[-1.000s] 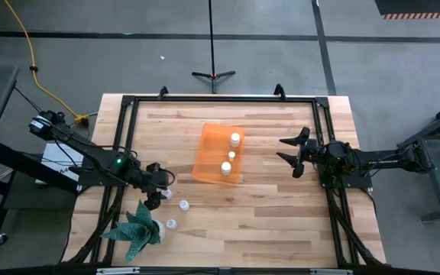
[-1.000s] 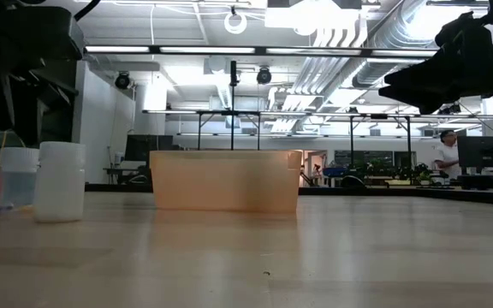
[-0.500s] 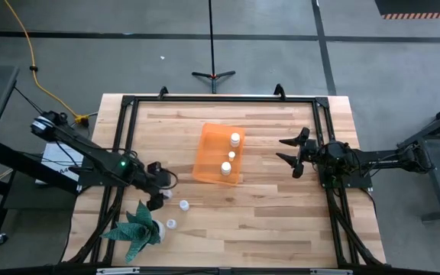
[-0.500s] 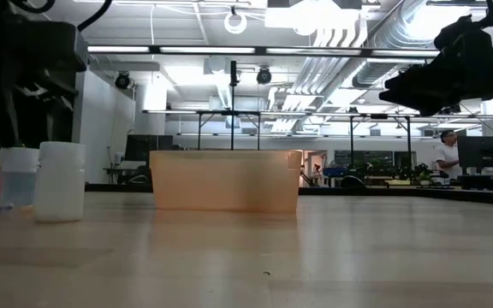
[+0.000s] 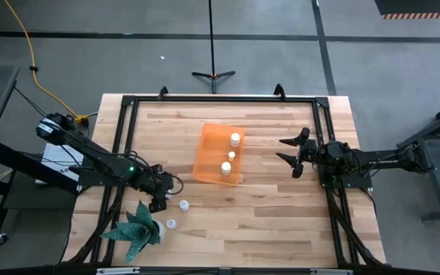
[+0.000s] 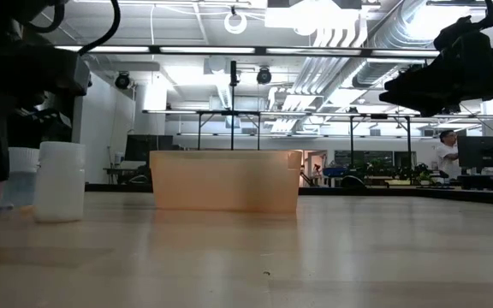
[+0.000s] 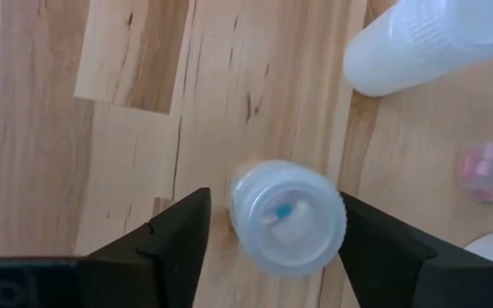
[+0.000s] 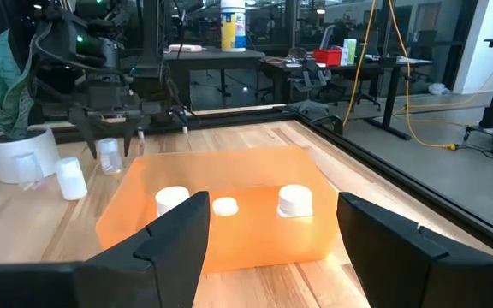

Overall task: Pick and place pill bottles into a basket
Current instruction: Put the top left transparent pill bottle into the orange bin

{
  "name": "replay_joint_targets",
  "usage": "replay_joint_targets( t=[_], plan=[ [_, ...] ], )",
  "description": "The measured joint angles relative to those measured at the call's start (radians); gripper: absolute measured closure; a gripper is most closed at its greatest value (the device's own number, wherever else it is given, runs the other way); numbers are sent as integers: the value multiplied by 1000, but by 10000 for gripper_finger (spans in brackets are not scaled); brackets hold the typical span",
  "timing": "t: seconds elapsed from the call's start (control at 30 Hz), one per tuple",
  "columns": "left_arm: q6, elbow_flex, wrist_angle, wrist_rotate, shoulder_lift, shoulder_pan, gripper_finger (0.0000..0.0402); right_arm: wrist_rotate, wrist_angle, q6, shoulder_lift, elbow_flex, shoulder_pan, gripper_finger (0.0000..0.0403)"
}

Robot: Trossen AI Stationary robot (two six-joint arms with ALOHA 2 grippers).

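My left gripper (image 5: 163, 195) is open at the table's near left, its fingers pointing down on either side of a small white pill bottle (image 7: 288, 216) that stands upright on the wood. I see no touch. Two more bottles (image 5: 183, 205) (image 5: 171, 224) stand on the table close by. The orange basket (image 5: 208, 156) sits at the table's middle with three bottles (image 5: 226, 167) standing in it. My right gripper (image 5: 290, 150) is open and empty, held above the table to the right of the basket.
A green spiky plant in a white pot (image 5: 137, 228) stands at the near left corner, close to my left gripper. A dark metal frame (image 5: 128, 107) runs around the table's edges. Bare wood lies between the basket and the near edge.
My left gripper has gone a little toward the table's right and near edges and down, so that its open fingers now stand around the bottle nearest it. The bottles and the basket have stayed in place.
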Motion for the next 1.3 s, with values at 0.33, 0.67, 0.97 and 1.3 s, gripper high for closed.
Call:
replay_joint_targets(
  t=[0.33, 0.67, 0.97, 1.3],
  plan=[
    [5, 0, 13, -3, 0, 0, 207, 0, -3, 1, 0, 0, 0, 156],
    [116, 71, -7, -191, 0, 2, 196, 0, -29, 3, 0, 0, 0, 156],
    [392, 282, -65, -395, 0, 112, 223, 6, -29, 3, 0, 0, 0, 156],
    [733, 307, 235, -112, 45, 396, 194, 5, -44, 3, 0, 0, 0, 156]
  ],
)
